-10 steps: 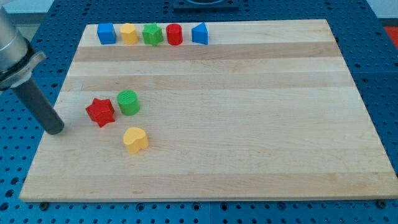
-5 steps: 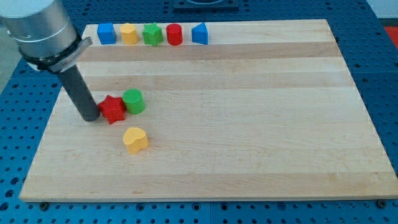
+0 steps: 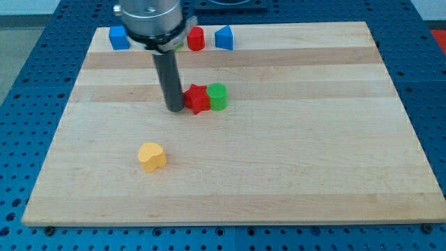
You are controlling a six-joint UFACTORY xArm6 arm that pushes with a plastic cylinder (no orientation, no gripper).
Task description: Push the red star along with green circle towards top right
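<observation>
The red star (image 3: 198, 99) lies near the board's middle, a little to the view's left and upper half. The green circle (image 3: 218, 96) touches its right side. My tip (image 3: 175, 109) is on the board against the star's left side, with the rod rising toward the view's top. Tip, star and circle stand in one row running left to right.
A yellow heart (image 3: 152, 156) lies toward the view's bottom left. Along the top edge of the wooden board (image 3: 313, 139) stand a blue cube (image 3: 118, 38), a red cylinder (image 3: 196, 38) and a blue triangle (image 3: 223, 37); the arm hides the blocks between them.
My tip came in from the left, met the red star and pushed it and the green circle to the right and slightly up. The yellow heart stayed put.
</observation>
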